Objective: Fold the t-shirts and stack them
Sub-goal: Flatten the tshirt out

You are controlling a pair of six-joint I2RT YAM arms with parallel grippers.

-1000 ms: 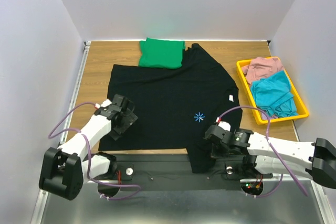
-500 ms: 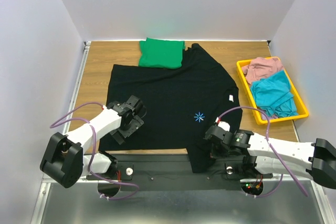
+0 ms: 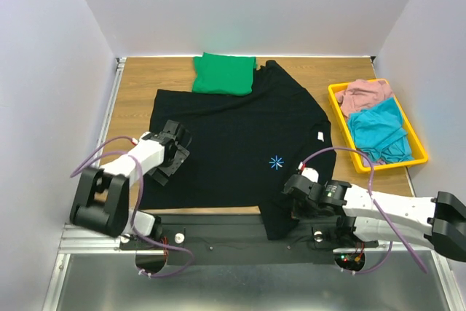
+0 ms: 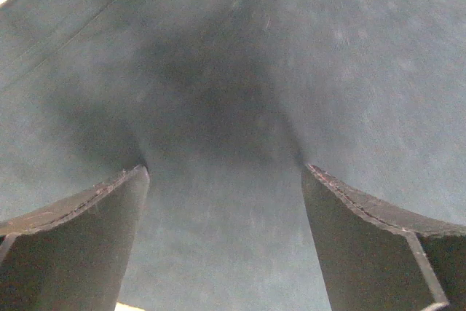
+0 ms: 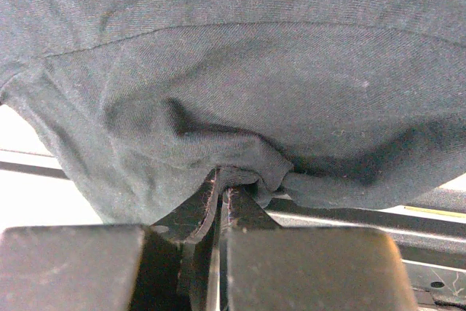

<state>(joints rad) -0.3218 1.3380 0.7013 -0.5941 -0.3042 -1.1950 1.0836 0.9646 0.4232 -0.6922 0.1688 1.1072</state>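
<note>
A large black t-shirt [image 3: 240,136] lies spread on the wooden table, its light-blue starburst print [image 3: 276,162] facing up and its near right corner hanging over the front edge. A bright green t-shirt [image 3: 224,73] lies folded at the back, touching the black one. My left gripper [image 3: 173,152] is open, pointing down at the black shirt's left side. In the left wrist view its gripper [image 4: 222,172] has fingers [image 4: 80,253] wide apart on flat black cloth [image 4: 233,71]. My right gripper [image 3: 298,193] is shut on a fold of the black t-shirt's near edge [image 5: 247,172].
A yellow bin [image 3: 393,166] at the right holds a pink garment [image 3: 364,95] and a teal one [image 3: 378,132]. White walls close in the left, back and right. A black mounting strip [image 3: 218,231] runs along the table's near edge.
My left gripper slid right over the black t-shirt, then drew back toward its left edge, staying open. The left arm's base link turned. The right arm has not moved.
</note>
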